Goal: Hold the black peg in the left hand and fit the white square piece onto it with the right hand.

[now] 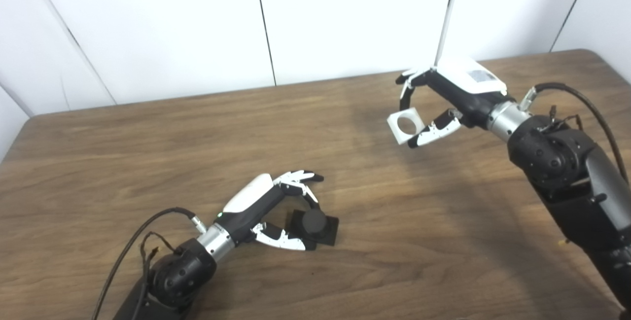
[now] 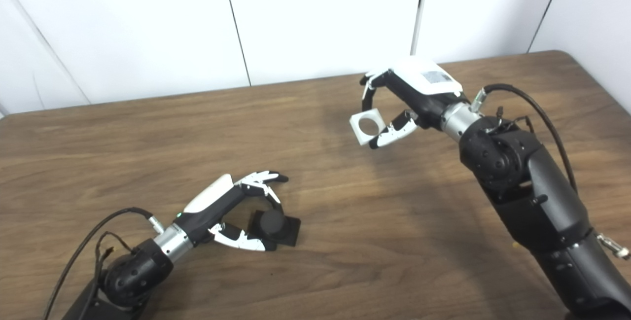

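The black peg point(image 1: 315, 225), a round stub on a square black base, rests on the wooden table point(image 1: 148, 152) at the near left. My left hand point(image 1: 276, 204) is closed on it, with the fingers on its far side and the thumb on its near side. My right hand point(image 1: 441, 100) is raised above the table at the far right and pinches the white square piece point(image 1: 405, 125) between fingers and thumb. The piece's round hole faces the camera. The peg also shows in the right eye view point(image 2: 275, 227), as does the white piece point(image 2: 367, 125).
White wall panels point(image 1: 345, 14) stand behind the table's far edge. The table's right corner point(image 1: 591, 56) is rounded. Cables loop off both wrists. Bare wood lies between the two hands.
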{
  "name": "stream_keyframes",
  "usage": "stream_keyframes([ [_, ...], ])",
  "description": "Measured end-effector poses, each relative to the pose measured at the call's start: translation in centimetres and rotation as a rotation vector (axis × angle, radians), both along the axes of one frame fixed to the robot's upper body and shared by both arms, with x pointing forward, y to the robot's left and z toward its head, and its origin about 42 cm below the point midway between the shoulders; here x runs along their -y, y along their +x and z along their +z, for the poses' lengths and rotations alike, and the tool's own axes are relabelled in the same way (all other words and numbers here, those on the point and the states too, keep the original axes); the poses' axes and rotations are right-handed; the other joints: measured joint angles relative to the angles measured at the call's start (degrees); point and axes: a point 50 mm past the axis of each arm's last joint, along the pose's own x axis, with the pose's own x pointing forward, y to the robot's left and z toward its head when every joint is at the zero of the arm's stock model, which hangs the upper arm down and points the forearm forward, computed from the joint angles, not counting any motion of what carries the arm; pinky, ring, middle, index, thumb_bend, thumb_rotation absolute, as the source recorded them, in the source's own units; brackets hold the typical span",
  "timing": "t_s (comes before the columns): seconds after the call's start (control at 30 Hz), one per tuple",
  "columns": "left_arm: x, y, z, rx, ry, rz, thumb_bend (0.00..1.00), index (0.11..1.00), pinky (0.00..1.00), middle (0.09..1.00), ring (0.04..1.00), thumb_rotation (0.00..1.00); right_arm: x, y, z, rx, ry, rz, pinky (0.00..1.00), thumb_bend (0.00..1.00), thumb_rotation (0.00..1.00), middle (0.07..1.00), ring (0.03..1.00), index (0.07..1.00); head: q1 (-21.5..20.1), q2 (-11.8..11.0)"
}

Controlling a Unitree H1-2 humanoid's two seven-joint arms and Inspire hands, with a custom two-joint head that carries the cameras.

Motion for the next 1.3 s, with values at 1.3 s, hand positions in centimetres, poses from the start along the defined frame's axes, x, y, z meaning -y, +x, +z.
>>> stream_keyframes([
  [1.3, 0.2, 0.1, 0.1, 0.001, -0.001, 0.000, 0.51, 0.493, 0.92, 0.896, 0.941, 0.08, -4.3, -3.4, 0.3, -0.012, 0.019, 0.158, 0.73, 0.51, 0.14, 0.801, 0.807, 0.480, 0.97, 0.88],
])
